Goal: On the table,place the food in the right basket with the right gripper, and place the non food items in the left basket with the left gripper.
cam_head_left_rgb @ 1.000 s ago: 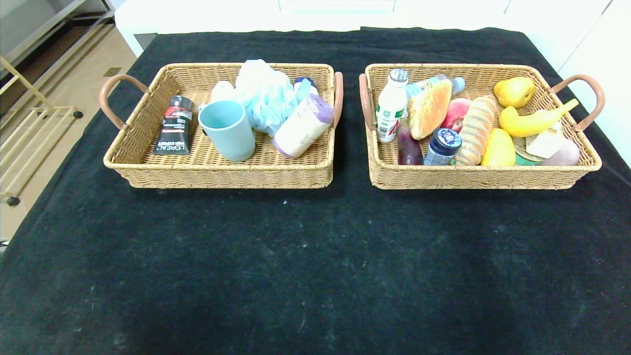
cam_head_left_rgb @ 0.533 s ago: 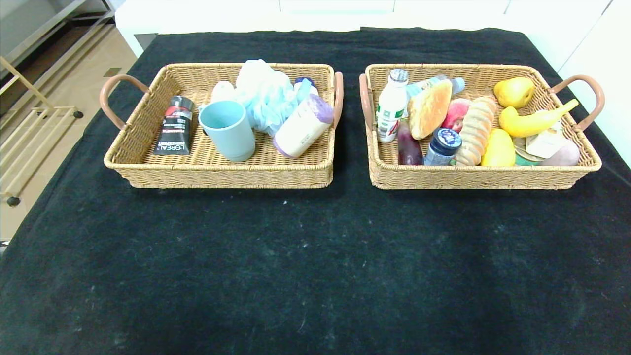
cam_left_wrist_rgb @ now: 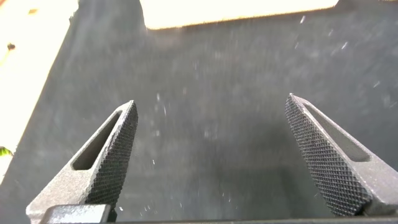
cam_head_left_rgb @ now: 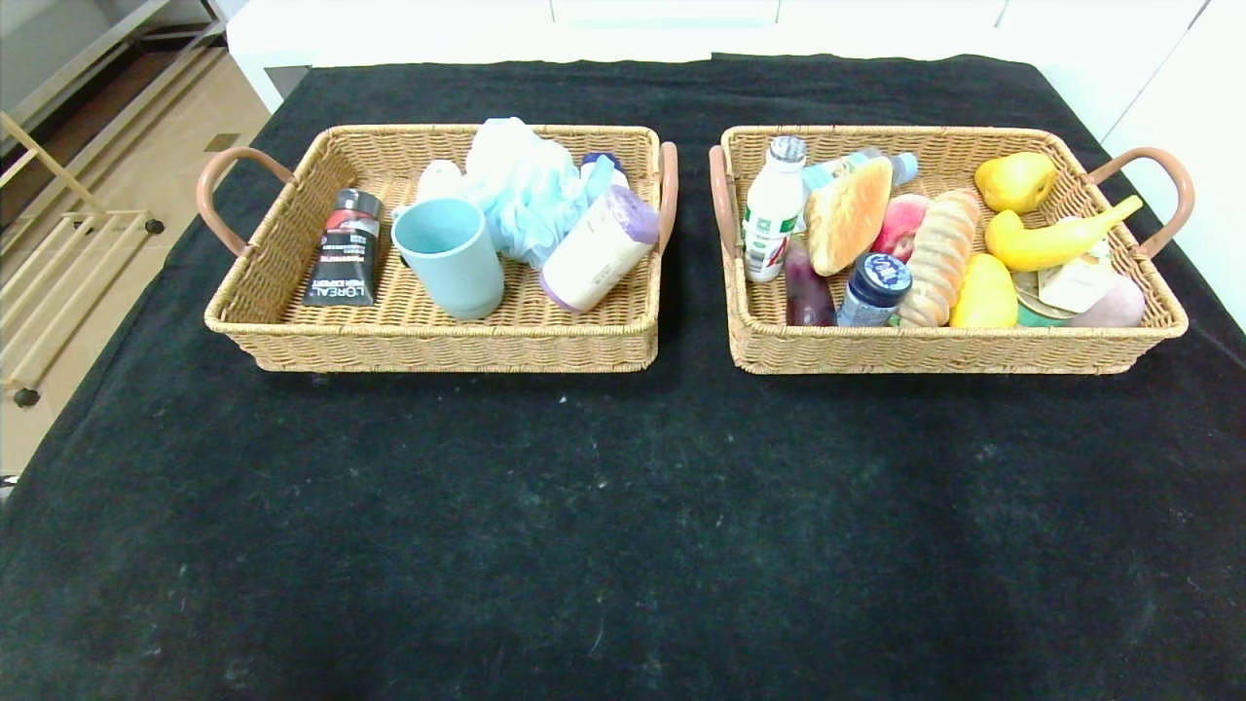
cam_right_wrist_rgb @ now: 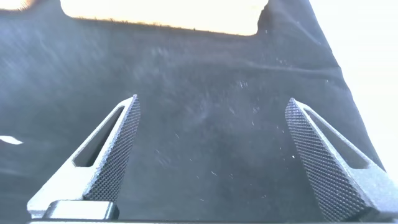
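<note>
The left basket [cam_head_left_rgb: 428, 343] holds non food items: a black tube [cam_head_left_rgb: 345, 248], a teal cup [cam_head_left_rgb: 450, 255], a pale blue bath sponge [cam_head_left_rgb: 521, 185] and a cream and purple bottle [cam_head_left_rgb: 598, 248]. In the right basket [cam_head_left_rgb: 934, 349] lie food items: a milk bottle [cam_head_left_rgb: 774, 208], bread [cam_head_left_rgb: 847, 214], a long loaf [cam_head_left_rgb: 939, 258], a banana [cam_head_left_rgb: 1056, 239], a pear [cam_head_left_rgb: 1015, 181] and a dark-capped jar [cam_head_left_rgb: 874, 287]. Neither arm shows in the head view. My left gripper [cam_left_wrist_rgb: 211, 112] is open over bare black cloth. My right gripper [cam_right_wrist_rgb: 212, 109] is open too, with nothing between its fingers.
A black cloth [cam_head_left_rgb: 623, 516] covers the table in front of both baskets. The table's left edge drops to a tiled floor with a wooden rack [cam_head_left_rgb: 58, 282]. A white surface [cam_head_left_rgb: 662, 24] runs behind the table.
</note>
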